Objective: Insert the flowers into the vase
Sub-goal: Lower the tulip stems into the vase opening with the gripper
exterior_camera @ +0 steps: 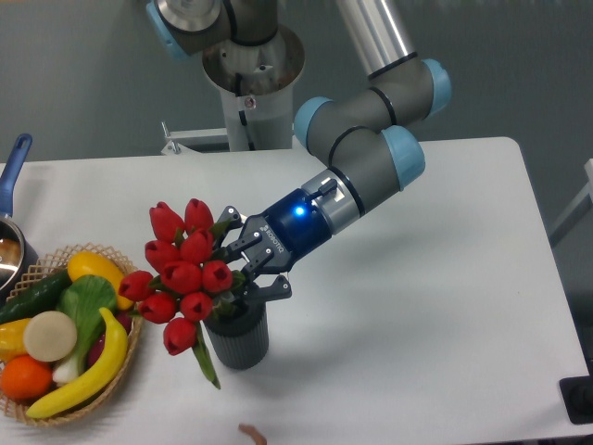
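The flowers, a bunch of red tulip buds with green leaves, tilt to the left over the mouth of the vase. The vase is a small dark grey ribbed cylinder standing on the white table. My gripper reaches in from the right and is shut on the stems just above the vase's rim. One green leaf hangs down outside the vase's left side. Buds and fingers hide the stem ends and the mouth, so I cannot tell whether the stems are inside.
A wicker basket with a banana, an orange and vegetables stands at the left, close to the buds. A pot with a blue handle is at the far left edge. The silver robot pedestal rises behind. A small brownish thing shows at the bottom edge.
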`<action>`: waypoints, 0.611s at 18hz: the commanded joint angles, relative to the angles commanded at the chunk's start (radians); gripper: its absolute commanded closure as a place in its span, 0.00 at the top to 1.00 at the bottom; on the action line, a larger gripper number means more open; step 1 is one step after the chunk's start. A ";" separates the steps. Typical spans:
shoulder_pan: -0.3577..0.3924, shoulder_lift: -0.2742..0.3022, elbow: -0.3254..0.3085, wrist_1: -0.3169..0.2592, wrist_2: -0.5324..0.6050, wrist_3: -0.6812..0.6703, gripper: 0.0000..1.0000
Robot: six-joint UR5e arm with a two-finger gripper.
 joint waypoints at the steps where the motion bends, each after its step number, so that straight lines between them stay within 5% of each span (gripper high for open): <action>1: 0.002 0.000 -0.009 0.000 0.002 0.011 0.37; 9: 0.005 -0.057 -0.015 -0.002 0.012 0.054 0.42; 11: 0.006 -0.058 -0.015 -0.002 0.012 0.054 0.52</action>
